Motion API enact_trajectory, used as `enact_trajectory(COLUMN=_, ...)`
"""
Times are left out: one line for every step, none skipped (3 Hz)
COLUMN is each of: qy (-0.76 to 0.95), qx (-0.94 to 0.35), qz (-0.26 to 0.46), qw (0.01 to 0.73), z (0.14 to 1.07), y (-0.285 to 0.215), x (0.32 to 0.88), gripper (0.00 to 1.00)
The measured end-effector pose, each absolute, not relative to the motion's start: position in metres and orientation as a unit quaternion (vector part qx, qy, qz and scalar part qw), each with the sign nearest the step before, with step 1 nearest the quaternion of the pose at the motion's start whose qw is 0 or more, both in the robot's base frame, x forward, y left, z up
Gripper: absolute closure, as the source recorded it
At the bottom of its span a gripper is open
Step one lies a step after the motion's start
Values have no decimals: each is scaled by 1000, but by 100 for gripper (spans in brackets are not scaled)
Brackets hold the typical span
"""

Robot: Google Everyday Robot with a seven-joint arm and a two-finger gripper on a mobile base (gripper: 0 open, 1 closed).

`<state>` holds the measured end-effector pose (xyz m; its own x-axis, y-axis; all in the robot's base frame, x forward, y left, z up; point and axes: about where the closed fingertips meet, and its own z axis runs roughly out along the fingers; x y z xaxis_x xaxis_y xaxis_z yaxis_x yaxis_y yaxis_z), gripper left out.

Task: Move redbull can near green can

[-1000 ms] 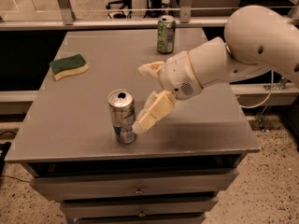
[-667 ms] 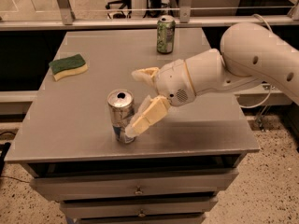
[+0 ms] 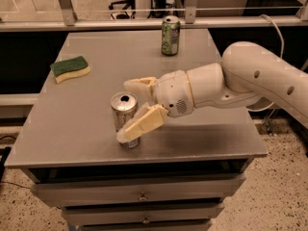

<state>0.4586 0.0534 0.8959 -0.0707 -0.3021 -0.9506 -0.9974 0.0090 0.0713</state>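
Note:
The redbull can, slim and silver with an opened top, stands upright near the front edge of the grey table. The green can stands upright at the back of the table, far beyond the silver can. My gripper reaches in from the right on a white arm. It is open with its cream fingers on either side of the redbull can, one in front and one behind. The front finger hides the can's lower side.
A green and yellow sponge lies at the table's left. Drawers sit under the tabletop. A metal rail and frame posts run behind the table's back edge.
My gripper has moved left, from beside the redbull can to straddling it. The cans and the sponge have not moved.

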Motion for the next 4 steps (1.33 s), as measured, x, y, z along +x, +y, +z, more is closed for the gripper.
enact_trajectory(qy=584, qx=-546, qz=438, qw=412, z=901, y=51, x=460, gripper=45)
enact_trajectory(qy=587, qx=-543, qz=428, qw=422, z=906, y=43, x=464, gripper=69)
enact_trajectory(qy=595, qx=-550, qz=383, qw=444, z=929, y=13, x=483, gripper=92)
enact_trajectory(qy=613, qx=-565, qz=288, qw=471, z=976, y=-40, x=515, gripper=100)
